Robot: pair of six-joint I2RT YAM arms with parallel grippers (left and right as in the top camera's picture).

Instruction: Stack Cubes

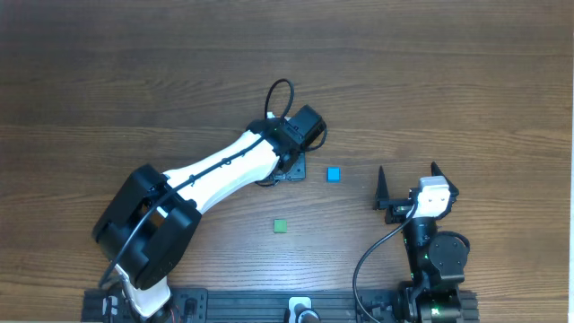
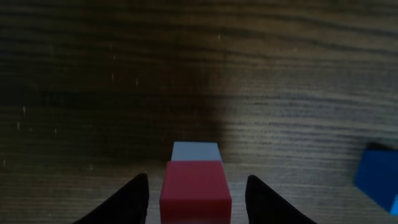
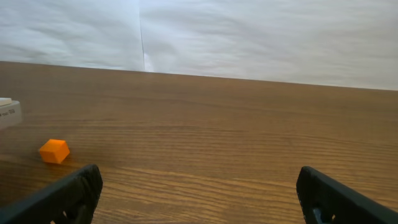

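Note:
In the left wrist view a red cube (image 2: pixel 195 190) sits between my left gripper's (image 2: pixel 196 179) fingers, with a small gap on each side, so the gripper is open. A pale grey cube (image 2: pixel 196 151) touches the red one on its far side; I cannot tell whether the red one rests on it. In the top view the left gripper (image 1: pixel 289 169) is at the table's middle, with a blue cube (image 1: pixel 334 174) just right of it and a green cube (image 1: pixel 280 226) nearer the bases. My right gripper (image 1: pixel 408 187) stands open and empty at the right. An orange cube (image 3: pixel 55 151) lies on the table in the right wrist view.
The blue cube (image 2: pixel 378 177) lies close beside the left gripper's right finger. The left arm's white link (image 1: pixel 224 170) slants across the table's left middle. A white object (image 3: pixel 7 112) shows at the right wrist view's edge. Bare wooden tabletop (image 1: pixel 448 81) spreads beyond the cubes.

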